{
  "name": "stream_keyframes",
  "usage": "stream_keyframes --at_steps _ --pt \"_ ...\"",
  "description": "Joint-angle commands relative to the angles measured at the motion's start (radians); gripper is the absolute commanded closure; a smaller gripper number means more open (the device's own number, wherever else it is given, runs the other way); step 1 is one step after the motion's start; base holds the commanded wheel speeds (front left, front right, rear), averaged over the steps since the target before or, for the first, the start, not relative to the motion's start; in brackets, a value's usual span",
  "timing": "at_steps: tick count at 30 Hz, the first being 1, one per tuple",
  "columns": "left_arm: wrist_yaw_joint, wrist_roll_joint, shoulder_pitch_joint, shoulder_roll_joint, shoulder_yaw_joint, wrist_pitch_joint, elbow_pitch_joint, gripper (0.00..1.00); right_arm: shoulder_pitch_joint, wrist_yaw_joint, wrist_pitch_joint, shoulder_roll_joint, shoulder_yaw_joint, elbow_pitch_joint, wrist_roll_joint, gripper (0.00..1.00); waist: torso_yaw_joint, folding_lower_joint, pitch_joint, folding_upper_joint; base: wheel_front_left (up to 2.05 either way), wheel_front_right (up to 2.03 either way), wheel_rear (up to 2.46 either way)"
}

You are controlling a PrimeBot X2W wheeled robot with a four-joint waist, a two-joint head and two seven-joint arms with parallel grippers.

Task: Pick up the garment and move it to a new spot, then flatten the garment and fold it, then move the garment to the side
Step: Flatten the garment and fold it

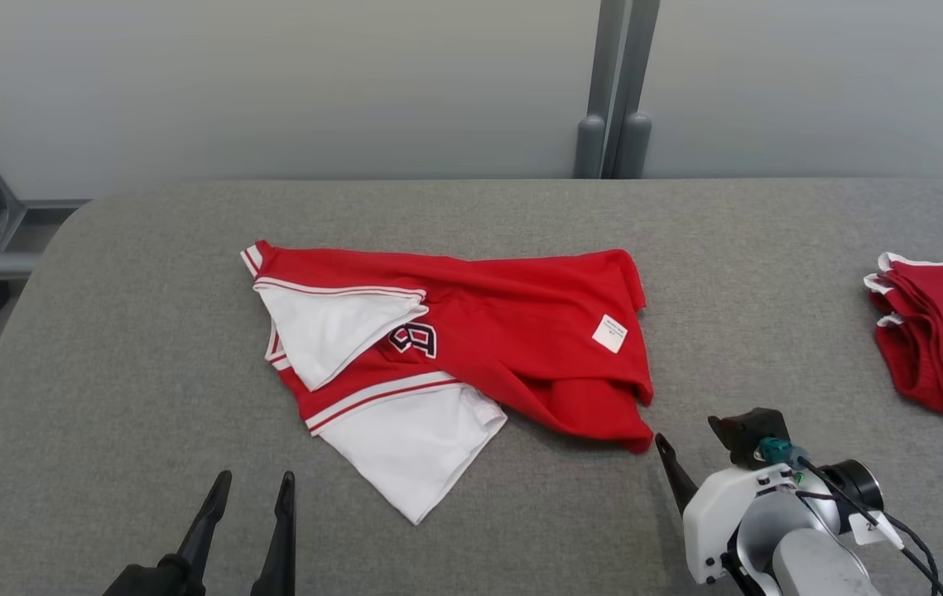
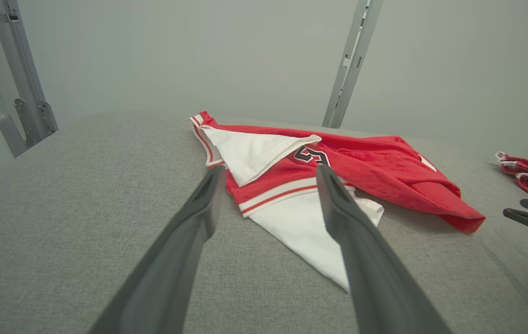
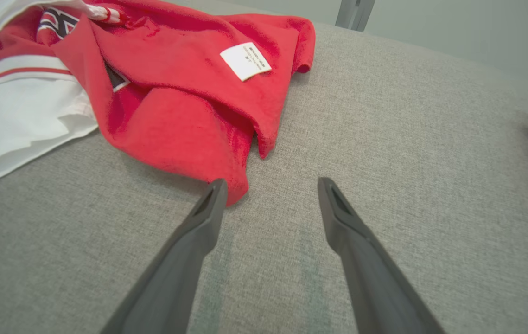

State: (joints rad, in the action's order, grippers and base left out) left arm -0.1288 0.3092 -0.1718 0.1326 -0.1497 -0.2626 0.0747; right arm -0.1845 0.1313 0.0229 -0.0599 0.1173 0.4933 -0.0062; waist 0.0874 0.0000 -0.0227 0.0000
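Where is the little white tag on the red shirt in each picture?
Head view: the white tag sits right of centre, on the right part of the red shirt.
Left wrist view: the tag is a thin sliver towards the right.
Right wrist view: the tag is near the top, just left of centre.
Shared landmark: the grey post behind the shirt.

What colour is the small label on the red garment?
The label is white; right wrist view shows it best.
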Motion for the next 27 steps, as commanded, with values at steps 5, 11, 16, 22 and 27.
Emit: stream_keyframes --at_steps 5,11,16,22,27 --pt "-0.002 0.009 0.039 0.009 -0.006 -0.003 -0.003 0.00 -0.073 -0.001 -0.028 -0.021 -0.019 0.081 -0.023 0.00 0.039 0.0000 0.057 0.0000 0.00 0.00 0.00" --pt "-0.002 0.014 0.074 0.004 -0.025 -0.003 -0.002 0.00 -0.158 -0.001 -0.069 -0.009 -0.117 0.155 -0.085 0.00 0.074 0.0000 0.097 0.0000 0.00 0.00 0.00" --pt "-0.002 0.016 0.087 0.002 -0.031 -0.003 -0.001 0.00 -0.208 -0.001 -0.068 -0.006 -0.075 0.233 -0.088 0.00 0.097 0.0000 0.119 0.0000 0.00 0.00 0.00" --pt "-0.002 0.012 0.095 0.001 -0.033 -0.003 -0.010 0.00 -0.252 -0.001 -0.071 -0.018 -0.051 0.298 -0.098 0.00 0.112 0.0000 0.138 0.0000 0.00 0.00 0.00" --pt "-0.002 0.007 0.098 -0.009 -0.026 -0.003 -0.013 0.00 -0.266 -0.001 -0.074 -0.028 -0.101 0.337 -0.138 1.00 0.119 0.0000 0.139 0.0000 0.00 0.00 0.00"
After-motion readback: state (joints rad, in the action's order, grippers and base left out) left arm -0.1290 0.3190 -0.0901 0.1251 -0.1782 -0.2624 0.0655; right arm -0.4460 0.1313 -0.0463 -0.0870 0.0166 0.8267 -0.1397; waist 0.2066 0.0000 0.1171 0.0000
